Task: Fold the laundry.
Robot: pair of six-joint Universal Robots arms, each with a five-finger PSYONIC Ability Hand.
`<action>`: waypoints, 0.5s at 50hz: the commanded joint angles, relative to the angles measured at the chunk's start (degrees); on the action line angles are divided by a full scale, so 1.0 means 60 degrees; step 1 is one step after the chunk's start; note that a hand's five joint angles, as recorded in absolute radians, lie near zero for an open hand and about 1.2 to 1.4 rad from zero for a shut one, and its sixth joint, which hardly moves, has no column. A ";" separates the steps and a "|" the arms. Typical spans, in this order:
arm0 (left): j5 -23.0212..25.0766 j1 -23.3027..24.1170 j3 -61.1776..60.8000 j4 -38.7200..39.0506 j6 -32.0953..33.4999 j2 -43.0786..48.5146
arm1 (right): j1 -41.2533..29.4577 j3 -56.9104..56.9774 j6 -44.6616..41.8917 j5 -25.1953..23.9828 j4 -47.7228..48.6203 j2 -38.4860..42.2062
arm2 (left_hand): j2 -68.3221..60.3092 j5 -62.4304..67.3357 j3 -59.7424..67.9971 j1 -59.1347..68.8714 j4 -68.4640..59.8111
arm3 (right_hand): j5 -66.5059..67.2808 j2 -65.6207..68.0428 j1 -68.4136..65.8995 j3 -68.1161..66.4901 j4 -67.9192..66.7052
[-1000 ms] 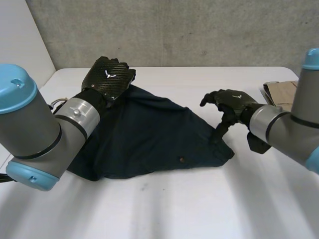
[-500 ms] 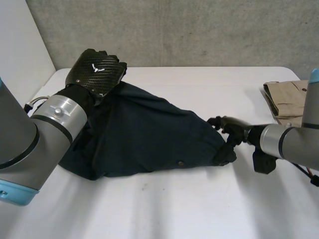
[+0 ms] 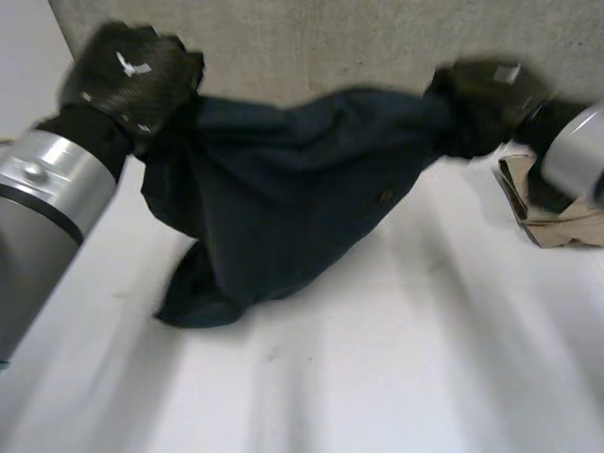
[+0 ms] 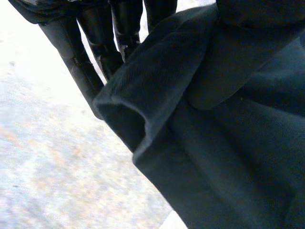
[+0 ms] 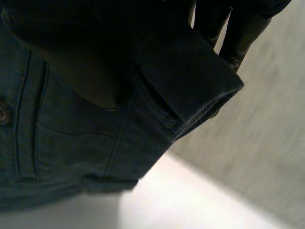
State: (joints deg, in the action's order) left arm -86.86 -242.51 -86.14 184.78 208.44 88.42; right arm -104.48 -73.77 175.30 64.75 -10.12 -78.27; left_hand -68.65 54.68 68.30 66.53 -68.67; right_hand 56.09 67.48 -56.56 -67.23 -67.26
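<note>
A dark navy garment hangs between my two hands, lifted off the white table, with its lower end still resting on the tabletop. My left hand is raised at the garment's left upper corner, fingers and thumb pinching a hemmed edge. My right hand is raised at the right upper corner, fingers closed on a folded hem near a pocket seam and a button.
A folded tan garment lies on the table at the right, just below my right hand. A grey wall stands behind the table.
My right hand closed on the garment's right corner and both hands rose, lifting the cloth off the table and stretching it between them.
</note>
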 commanded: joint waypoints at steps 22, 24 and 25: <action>-0.0450 -0.0582 0.2487 0.0734 0.0062 0.4419 | -0.1189 0.4251 -0.4094 0.2595 -0.1730 0.3302 | -0.1891 0.2553 0.1951 0.2245 -0.1889 | 0.2319 0.2086 -0.3906 -0.2128 -0.2123; -0.0523 -0.0597 0.2987 0.1469 0.0342 0.4759 | -0.1423 0.4864 -0.3890 0.2961 -0.0474 0.3638 | -0.1891 0.2553 0.1951 0.2245 -0.1889 | 0.2319 0.2086 -0.3906 -0.2128 -0.2123; -0.0654 -0.0582 0.3497 0.2358 0.0561 0.4963 | -0.1482 0.5071 -0.3788 0.3035 -0.0031 0.3727 | -0.1891 0.2553 0.1951 0.2245 -0.1889 | 0.2319 0.2086 -0.3906 -0.2128 -0.2123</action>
State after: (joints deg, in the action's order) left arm -89.34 -246.10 -76.68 182.80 206.69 109.02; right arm -110.68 -52.83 149.88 77.25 -27.31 -63.59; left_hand -68.65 54.68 68.33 66.53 -68.86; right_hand 56.47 67.48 -56.56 -67.47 -68.06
